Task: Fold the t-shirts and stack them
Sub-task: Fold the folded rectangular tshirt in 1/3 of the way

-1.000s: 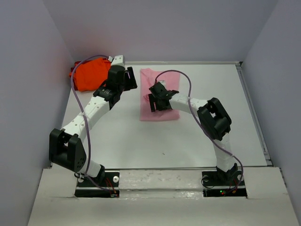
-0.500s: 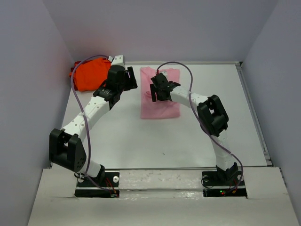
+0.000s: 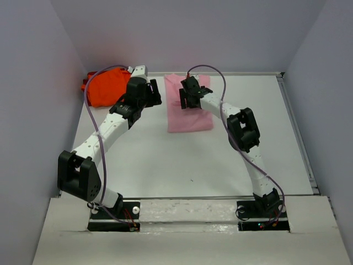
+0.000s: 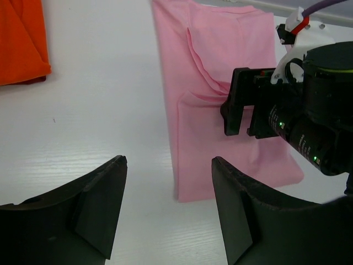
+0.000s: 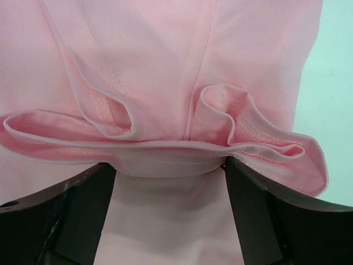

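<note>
Working the pink t-shirt's fold, upper centre of frame; stack already started.
White table [image 3: 165,165] carries the shirts. The pink t-shirt [image 3: 190,116] lies as a long folded strip, probably mid-fold. The orange t-shirt [image 3: 105,88] sits apart in the upper left corner, apparently already folded and stacked. The right gripper [image 5: 168,165] has its jaws spread wide, straddling a raised cloth ridge [image 5: 248,138] without pinching it, likely pushing it flat. The left gripper [image 4: 168,163] is also spread, hovering over bare table between the shirts, out of the way.
</note>
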Available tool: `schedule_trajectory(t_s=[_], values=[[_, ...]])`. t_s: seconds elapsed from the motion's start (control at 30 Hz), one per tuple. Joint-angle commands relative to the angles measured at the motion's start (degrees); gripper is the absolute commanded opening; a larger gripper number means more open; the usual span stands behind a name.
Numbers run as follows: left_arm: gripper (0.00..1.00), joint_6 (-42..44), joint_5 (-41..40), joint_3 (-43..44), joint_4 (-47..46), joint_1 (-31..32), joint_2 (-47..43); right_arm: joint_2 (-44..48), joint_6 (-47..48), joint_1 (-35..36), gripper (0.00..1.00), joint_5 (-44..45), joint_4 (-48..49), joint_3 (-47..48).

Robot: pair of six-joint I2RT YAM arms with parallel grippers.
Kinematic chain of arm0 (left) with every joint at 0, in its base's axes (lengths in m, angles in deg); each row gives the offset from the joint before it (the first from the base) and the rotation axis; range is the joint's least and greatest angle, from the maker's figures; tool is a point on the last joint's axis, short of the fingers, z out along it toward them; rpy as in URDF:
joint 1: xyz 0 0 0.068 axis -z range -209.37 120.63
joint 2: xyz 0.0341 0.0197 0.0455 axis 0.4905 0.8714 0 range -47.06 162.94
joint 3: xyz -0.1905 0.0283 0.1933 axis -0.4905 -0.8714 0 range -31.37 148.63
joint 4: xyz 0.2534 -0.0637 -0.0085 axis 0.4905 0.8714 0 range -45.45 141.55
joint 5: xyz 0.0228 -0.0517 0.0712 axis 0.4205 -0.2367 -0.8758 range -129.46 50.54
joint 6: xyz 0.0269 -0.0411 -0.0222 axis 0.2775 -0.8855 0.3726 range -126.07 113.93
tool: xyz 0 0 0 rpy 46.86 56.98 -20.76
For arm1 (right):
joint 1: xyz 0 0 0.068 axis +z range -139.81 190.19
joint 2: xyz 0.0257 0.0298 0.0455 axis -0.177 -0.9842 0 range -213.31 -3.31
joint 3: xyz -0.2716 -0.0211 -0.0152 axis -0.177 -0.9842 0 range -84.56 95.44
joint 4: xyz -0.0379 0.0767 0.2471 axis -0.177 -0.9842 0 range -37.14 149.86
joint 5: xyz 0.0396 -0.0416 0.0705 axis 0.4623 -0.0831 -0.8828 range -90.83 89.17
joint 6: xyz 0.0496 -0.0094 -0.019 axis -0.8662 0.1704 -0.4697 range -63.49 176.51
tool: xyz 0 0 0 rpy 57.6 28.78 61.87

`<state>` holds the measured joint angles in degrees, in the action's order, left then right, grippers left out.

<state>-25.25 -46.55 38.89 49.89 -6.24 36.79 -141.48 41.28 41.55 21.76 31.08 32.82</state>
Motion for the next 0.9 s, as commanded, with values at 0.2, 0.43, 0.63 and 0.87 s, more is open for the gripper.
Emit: schedule_trajectory(t_s=[0.2, 0.43, 0.63, 0.87], values=[[0.72, -0.2, 2.8, -0.1, -2.7, 0.0, 0.7, -3.1, 4.0, -1.5, 0.85, 1.7, -1.5, 10.9], [0.72, -0.6, 5.5, 0.0, -3.0, 0.0, 1.5, -8.0, 4.5, -3.3, 0.85, 0.4, -1.6, 15.5], [0.72, -0.8, 6.1, -0.3, -3.1, 0.0, 1.6, -10.9, 5.6, -4.4, 0.85, 0.3, -1.4, 18.3], [0.72, -0.9, 6.8, -0.6, -3.5, 0.2, 1.8, -8.4, 9.4, -4.9, 0.85, -0.7, 0.6, 20.3]])
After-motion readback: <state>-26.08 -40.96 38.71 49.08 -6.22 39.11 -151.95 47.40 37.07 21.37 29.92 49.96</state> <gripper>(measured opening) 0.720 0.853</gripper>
